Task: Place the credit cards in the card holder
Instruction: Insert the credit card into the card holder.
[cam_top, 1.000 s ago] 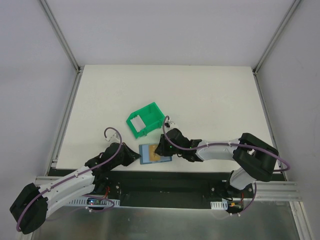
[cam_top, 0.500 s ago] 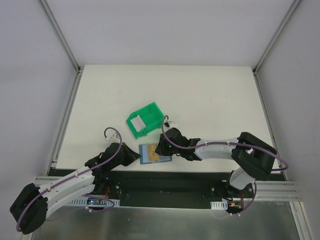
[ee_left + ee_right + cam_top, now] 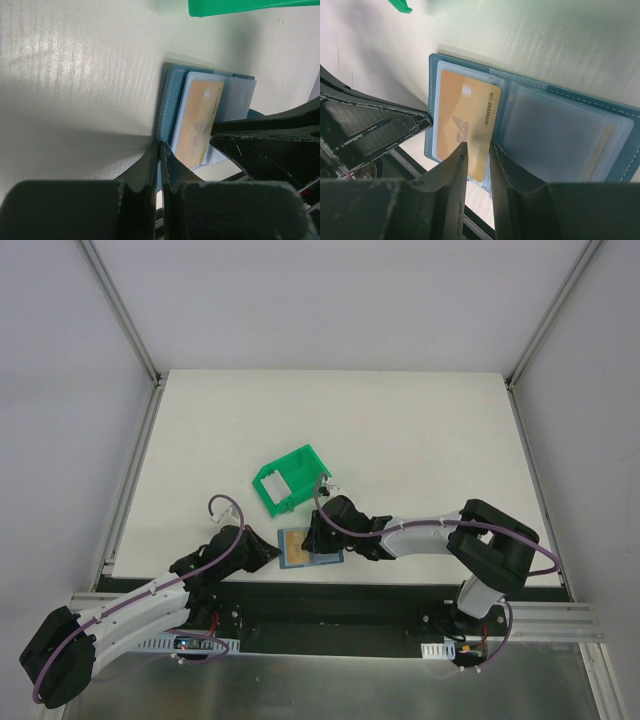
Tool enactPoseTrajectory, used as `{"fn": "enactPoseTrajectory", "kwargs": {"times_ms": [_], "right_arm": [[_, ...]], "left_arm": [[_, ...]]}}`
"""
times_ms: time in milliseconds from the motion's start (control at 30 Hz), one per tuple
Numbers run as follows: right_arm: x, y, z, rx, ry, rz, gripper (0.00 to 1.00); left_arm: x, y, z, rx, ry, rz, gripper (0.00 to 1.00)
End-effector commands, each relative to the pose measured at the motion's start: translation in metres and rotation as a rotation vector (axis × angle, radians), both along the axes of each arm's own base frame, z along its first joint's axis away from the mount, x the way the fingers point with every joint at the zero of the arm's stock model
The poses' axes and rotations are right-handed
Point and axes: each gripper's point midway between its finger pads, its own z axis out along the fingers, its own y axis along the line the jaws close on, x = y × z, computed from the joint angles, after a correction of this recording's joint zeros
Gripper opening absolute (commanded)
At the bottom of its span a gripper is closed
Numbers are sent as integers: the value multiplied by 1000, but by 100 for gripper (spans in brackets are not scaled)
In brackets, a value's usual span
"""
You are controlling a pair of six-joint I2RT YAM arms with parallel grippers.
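Note:
The teal-blue card holder (image 3: 322, 556) lies open near the table's front edge, pale blue pockets up. A tan-gold card (image 3: 465, 117) lies in its left half and also shows in the left wrist view (image 3: 197, 120). My left gripper (image 3: 160, 147) is shut on the holder's teal edge (image 3: 168, 100); in the top view it (image 3: 274, 552) is at the holder's left side. My right gripper (image 3: 479, 147) stands over the gold card's near corner, jaws a narrow gap apart, with the card's face showing between them. A pale grey-white card (image 3: 270, 483) lies in the green bin. The dark card is out of view.
The green plastic bin (image 3: 300, 468) stands just behind the holder. The table's front edge and the black rail (image 3: 330, 592) are right below the holder. My right arm's fingers (image 3: 260, 142) and left fingers (image 3: 375, 125) are close together over the holder.
My right gripper has shifted slightly left over the holder. The left gripper and the holder have stayed put.

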Motion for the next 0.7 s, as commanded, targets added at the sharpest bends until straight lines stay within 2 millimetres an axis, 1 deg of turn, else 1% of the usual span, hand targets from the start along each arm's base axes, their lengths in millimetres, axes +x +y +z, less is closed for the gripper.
{"fn": "enactPoseTrajectory", "kwargs": {"times_ms": [0,267,533,667], "right_arm": [[-1,24,21,94,-2,39,26],[-4,36,29,137,-5,76,24],[-5,40,33,137,-28,99,18],[-4,37,39,136,-59,98,14]], "left_arm": [[-25,20,-46,81,76,-22,0],[-26,20,-46,82,78,-23,0],[-25,20,-46,80,76,-22,0],[-25,20,-47,84,79,-22,0]]}}
